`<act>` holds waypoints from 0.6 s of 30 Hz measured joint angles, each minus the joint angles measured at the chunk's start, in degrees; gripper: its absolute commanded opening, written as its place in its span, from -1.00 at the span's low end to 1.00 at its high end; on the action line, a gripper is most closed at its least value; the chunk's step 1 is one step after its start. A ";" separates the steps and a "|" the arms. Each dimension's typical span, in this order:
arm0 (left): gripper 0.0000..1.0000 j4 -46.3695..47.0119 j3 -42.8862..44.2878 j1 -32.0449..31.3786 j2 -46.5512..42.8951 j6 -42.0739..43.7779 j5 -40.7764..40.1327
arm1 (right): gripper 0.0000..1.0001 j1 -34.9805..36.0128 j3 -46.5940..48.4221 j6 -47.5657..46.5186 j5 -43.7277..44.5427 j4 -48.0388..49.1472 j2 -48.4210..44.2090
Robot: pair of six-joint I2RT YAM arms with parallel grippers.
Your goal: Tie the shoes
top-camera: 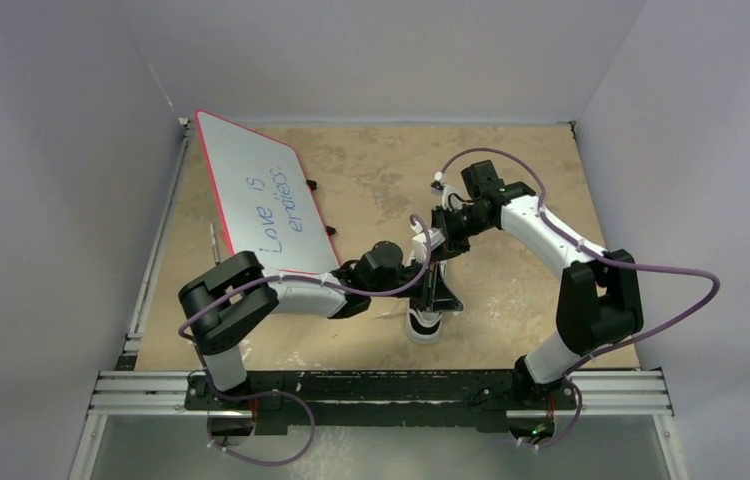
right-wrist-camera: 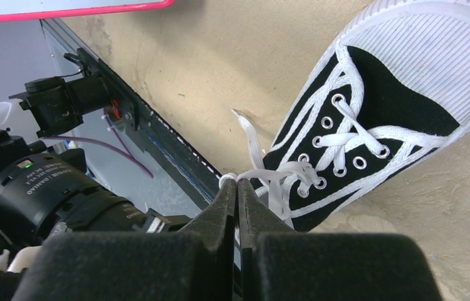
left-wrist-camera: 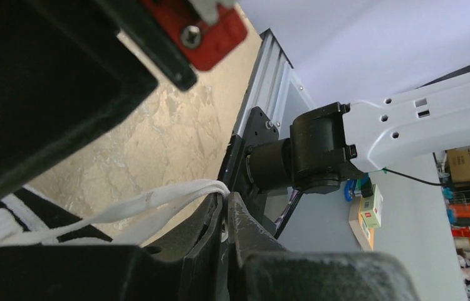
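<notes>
The shoe (top-camera: 425, 318), a small black canvas sneaker with white stripes, sole and toe cap, lies mid-table, mostly hidden under the arms in the top view. The right wrist view shows it (right-wrist-camera: 402, 106) from above with its white laces (right-wrist-camera: 295, 169) pulled into a knot near the top eyelets. My right gripper (right-wrist-camera: 237, 182) is shut on a loop of lace, just beyond the shoe's opening. My left gripper (left-wrist-camera: 225, 199) is shut on a doubled white lace (left-wrist-camera: 157, 200) that runs back to the shoe. Both grippers (top-camera: 429, 255) meet above the shoe.
A whiteboard (top-camera: 261, 200) with a red edge and blue writing leans at the back left. An aluminium rail (top-camera: 381, 390) with both arm bases runs along the near edge. Purple cables (top-camera: 491, 155) loop over the right arm. Grey walls enclose the table.
</notes>
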 measured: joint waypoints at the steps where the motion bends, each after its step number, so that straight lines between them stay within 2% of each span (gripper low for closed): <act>1: -0.78 1.31 -0.09 -0.02 0.81 -0.63 0.26 | -1.00 0.00 0.09 -0.07 -0.02 -0.04 0.17; 3: -0.71 3.37 -0.15 -0.07 1.75 -1.53 0.72 | -1.00 0.00 0.22 -0.31 -0.04 -0.04 0.52; 7: -0.38 5.99 -0.17 -0.26 1.64 -1.36 0.94 | -1.00 0.00 0.22 -0.59 -0.15 -0.04 0.70; 9: -0.06 4.07 -0.07 -0.37 0.94 -0.28 0.63 | -1.00 0.00 0.24 -0.81 -0.17 -0.11 0.70; 11: 0.11 0.50 0.04 -0.37 -0.28 1.36 -0.52 | -1.00 0.00 0.24 -1.01 -0.17 -0.17 0.70; 13: 0.19 -2.40 -0.57 -0.37 -2.71 2.69 -2.01 | -1.00 0.00 0.24 -1.18 -0.15 -0.22 0.70; 18: 0.21 -6.49 -5.90 0.76 -13.44 4.48 -3.87 | -1.00 0.00 0.24 -1.36 -0.15 -0.17 0.70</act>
